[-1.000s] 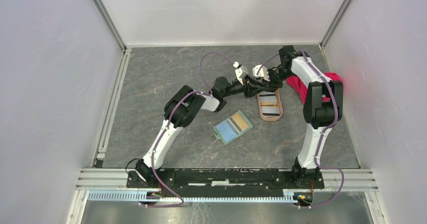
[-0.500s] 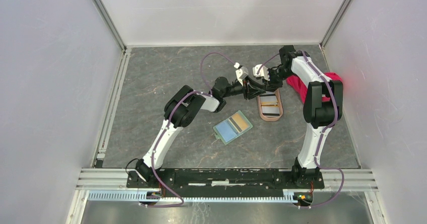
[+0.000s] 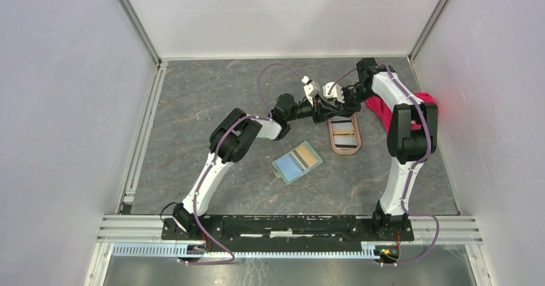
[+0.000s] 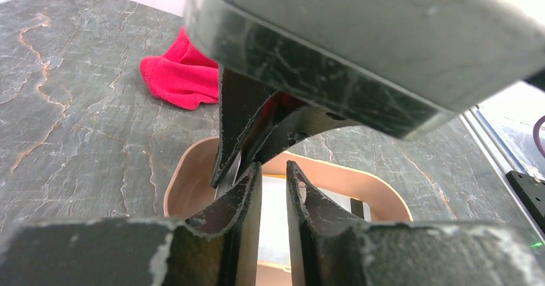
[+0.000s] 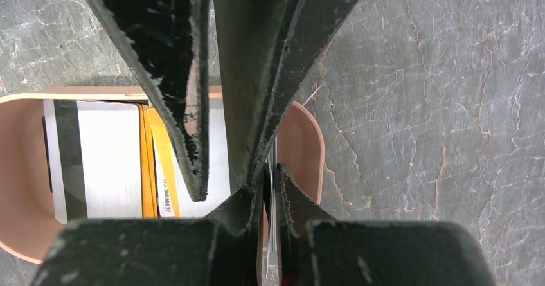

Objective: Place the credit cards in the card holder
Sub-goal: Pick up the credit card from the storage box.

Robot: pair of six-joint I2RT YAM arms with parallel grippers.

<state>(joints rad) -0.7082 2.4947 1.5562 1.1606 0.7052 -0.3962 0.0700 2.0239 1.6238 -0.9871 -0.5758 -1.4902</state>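
Observation:
The card holder (image 3: 297, 162) lies open on the table, in front of the tray, with striped cards in its pockets. The pinkish-brown tray (image 3: 345, 150) holds whitish (image 5: 109, 157) and yellow-orange (image 5: 157, 164) credit cards. My right gripper (image 5: 270, 170) is shut on a thin card (image 5: 271, 154) held edge-on over the tray's far end; this card also shows in the left wrist view (image 4: 228, 170). My left gripper (image 4: 273, 170) faces it fingertip to fingertip, its jaws a narrow gap apart with nothing between them. The card stands beside its one finger (image 4: 247, 202). Both grippers meet in the top view, left (image 3: 326, 111) and right (image 3: 334, 106).
A red-pink cloth (image 3: 421, 99) lies at the right wall behind the right arm, and shows in the left wrist view (image 4: 180, 77). The tray rim (image 4: 186, 177) is right under both grippers. Grey walls enclose the table.
My left gripper has shifted a little farther and to the right, closing in on the right gripper. The right arm, tray and card holder have not moved.

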